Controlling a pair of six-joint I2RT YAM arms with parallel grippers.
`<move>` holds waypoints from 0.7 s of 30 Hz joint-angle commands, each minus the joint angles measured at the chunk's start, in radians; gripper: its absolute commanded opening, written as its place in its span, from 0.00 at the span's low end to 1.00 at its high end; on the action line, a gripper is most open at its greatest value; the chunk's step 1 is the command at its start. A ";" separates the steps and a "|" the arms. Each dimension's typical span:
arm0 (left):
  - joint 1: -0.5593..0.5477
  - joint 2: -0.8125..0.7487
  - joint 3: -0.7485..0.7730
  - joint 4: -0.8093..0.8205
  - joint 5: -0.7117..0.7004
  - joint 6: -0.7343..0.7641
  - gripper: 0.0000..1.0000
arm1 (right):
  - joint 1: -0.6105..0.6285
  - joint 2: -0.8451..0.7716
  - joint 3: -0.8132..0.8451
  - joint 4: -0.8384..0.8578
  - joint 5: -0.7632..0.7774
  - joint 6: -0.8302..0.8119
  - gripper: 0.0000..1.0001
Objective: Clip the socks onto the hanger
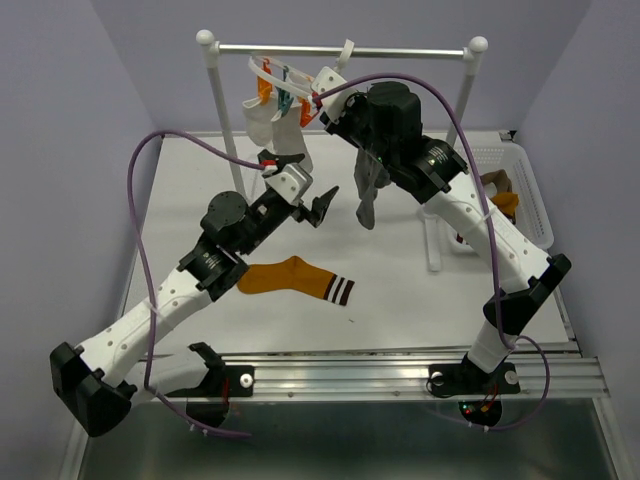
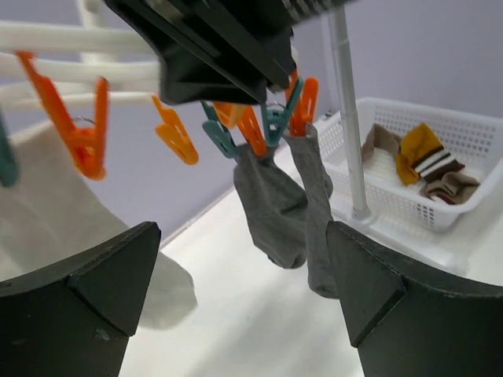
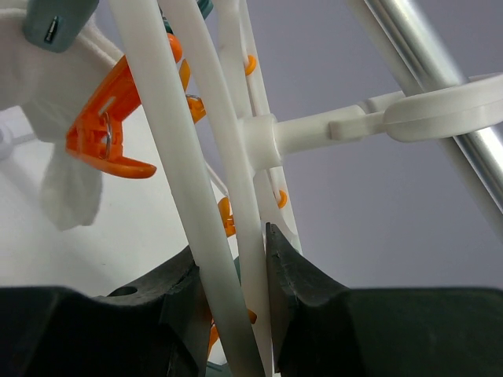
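— Right gripper (image 3: 236,259), what's it on?
— Clamped tight on the white bars of the hanger (image 3: 259,135), which hangs from the far rail (image 1: 340,50).
— And the left gripper (image 2: 244,236)?
— Fingers spread wide with nothing between them, held above the table (image 1: 400,300) just near of the hanger.
— Where are the socks?
— Two white socks hang from the hanger's left clips, with grey socks (image 2: 271,204) clipped to its right. A mustard sock (image 1: 290,277) with brown stripes lies flat mid-table. Other socks (image 2: 420,153) sit in the basket (image 1: 530,190), far right.
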 commanded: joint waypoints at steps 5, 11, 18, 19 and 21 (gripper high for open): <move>-0.007 0.123 0.075 0.125 -0.060 0.010 0.99 | 0.010 0.021 0.034 -0.025 -0.001 0.056 0.22; -0.007 0.200 0.102 0.225 -0.227 0.026 0.99 | 0.010 0.015 0.036 -0.024 -0.008 0.057 0.22; -0.007 0.226 0.115 0.306 -0.339 0.047 0.99 | 0.010 0.019 0.043 -0.022 -0.017 0.059 0.22; -0.007 0.228 0.117 0.312 -0.348 0.053 0.99 | 0.010 0.019 0.043 -0.022 -0.016 0.056 0.22; -0.007 0.229 0.117 0.329 -0.368 0.079 0.99 | 0.010 0.022 0.045 -0.024 -0.017 0.056 0.22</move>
